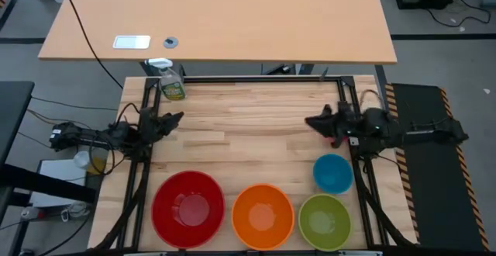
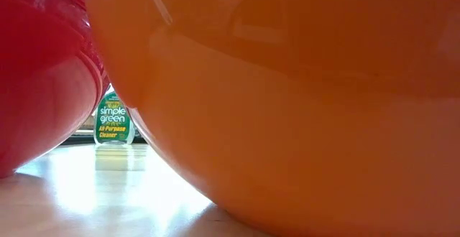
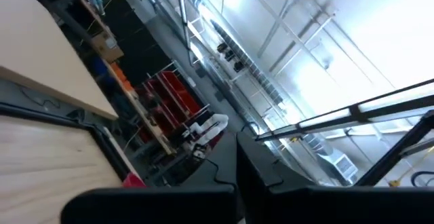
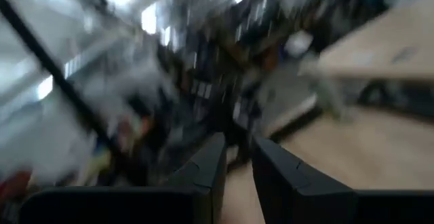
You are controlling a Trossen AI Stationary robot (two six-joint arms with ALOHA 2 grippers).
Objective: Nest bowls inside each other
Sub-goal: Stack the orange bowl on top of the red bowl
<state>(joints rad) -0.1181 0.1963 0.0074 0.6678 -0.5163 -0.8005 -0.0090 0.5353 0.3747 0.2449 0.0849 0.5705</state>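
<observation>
Three bowls stand on their bases in a row along the wooden table's near edge: red (image 1: 187,208), orange (image 1: 262,216) and lime green (image 1: 324,223). A blue bowl (image 1: 333,172) stands behind the green one. A bit of magenta pink (image 1: 339,141) shows beneath my right arm, mostly hidden by it. My right gripper (image 1: 310,122) hangs at the table's right side, above and behind the blue bowl; its fingers (image 4: 271,173) stand a narrow gap apart with nothing between them. My left gripper (image 1: 177,119) hangs shut at the left side, holding nothing. In the low view the orange bowl (image 2: 302,100) and the red bowl (image 2: 39,72) fill the picture.
A yellow-green spray bottle (image 1: 172,85) stands at the table's far left corner, also seen in the low view (image 2: 113,122). A black frame (image 1: 256,79) edges the table. A tan desk (image 1: 225,15) lies beyond the far edge. The middle of the wooden table (image 1: 248,132) is bare.
</observation>
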